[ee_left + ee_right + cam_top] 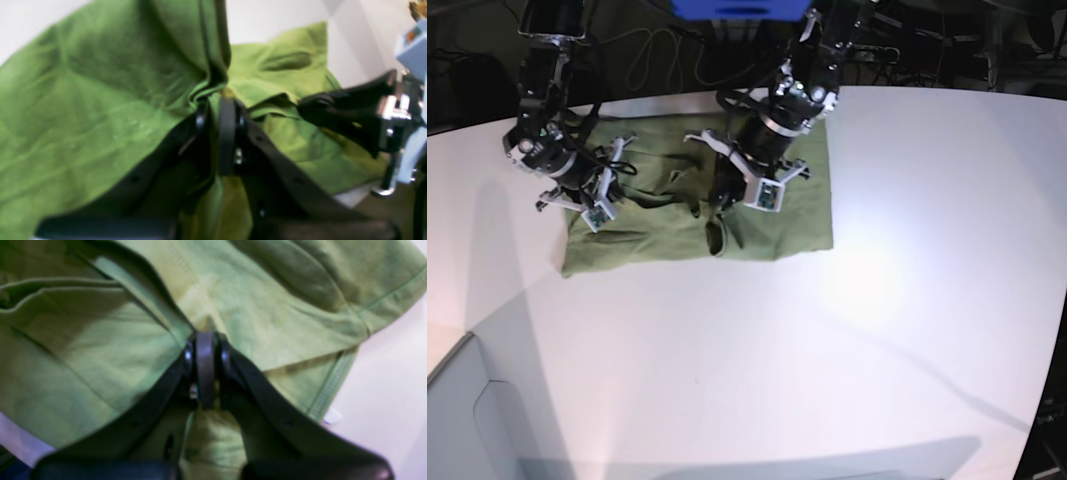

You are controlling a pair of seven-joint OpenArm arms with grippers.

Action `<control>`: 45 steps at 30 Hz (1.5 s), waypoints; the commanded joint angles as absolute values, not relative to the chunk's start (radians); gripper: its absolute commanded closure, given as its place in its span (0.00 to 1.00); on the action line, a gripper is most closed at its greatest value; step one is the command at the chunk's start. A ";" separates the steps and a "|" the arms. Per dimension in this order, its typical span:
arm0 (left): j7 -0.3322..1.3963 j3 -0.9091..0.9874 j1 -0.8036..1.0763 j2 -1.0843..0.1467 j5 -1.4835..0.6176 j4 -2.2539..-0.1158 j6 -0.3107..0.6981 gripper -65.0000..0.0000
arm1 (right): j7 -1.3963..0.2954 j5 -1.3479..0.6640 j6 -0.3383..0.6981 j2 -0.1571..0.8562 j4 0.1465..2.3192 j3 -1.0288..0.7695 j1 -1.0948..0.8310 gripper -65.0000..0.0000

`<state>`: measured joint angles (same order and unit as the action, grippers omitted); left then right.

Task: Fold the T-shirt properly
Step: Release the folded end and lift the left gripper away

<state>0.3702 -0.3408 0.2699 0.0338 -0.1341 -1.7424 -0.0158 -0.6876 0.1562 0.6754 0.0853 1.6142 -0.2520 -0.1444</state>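
From where I stand, the near stretch of the white table (pixel 757 380) is bare, and the work is all toward the far side. There the T-shirt (pixel 777 225) lies spread in a rough rectangle on the tabletop, its near hem fairly straight, the middle rumpled where cloth has been drawn up.

The left gripper (pixel 723 193) sits over the middle of the shirt, jaws pressed nearly together with a gathered ridge of green fabric pinched between them; the left wrist view shows the cloth (pixel 100 100) bunching right at the fingertips (pixel 218 100) and draping away on both sides. In that same view the other arm's black jaws show farther off, also on the cloth.

Farther to the side, the right gripper (pixel 614 165) is at the shirt's end, clamped fully closed on a fold of fabric; its own camera shows the tips (pixel 205 340) meeting on the shirt (pixel 267 306) close to a stitched hem, with bare table beyond the edge.

To my eye this is the middle of a fold: both arms have a hold and the left gripper's side is already carried over. The next move likely calls for opening both grippers and letting go of the cloth.
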 commanded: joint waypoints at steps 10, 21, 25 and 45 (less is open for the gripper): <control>0.349 -0.375 0.214 0.042 -0.148 -1.662 -0.010 1.00 | -0.714 0.173 0.698 0.093 1.618 -0.249 -0.142 1.00; 0.352 -0.410 0.205 0.051 -0.150 -1.646 -0.012 0.65 | -0.716 0.173 0.698 0.093 1.629 -0.254 -0.139 0.99; 0.352 -0.410 0.211 0.048 -0.147 -1.679 -0.012 0.50 | -0.716 0.173 0.698 0.104 1.650 -0.254 -0.139 0.99; 0.351 -0.424 0.318 -0.010 -0.150 -1.699 -0.010 0.50 | -0.789 0.173 0.698 0.113 1.937 -0.381 -0.148 0.58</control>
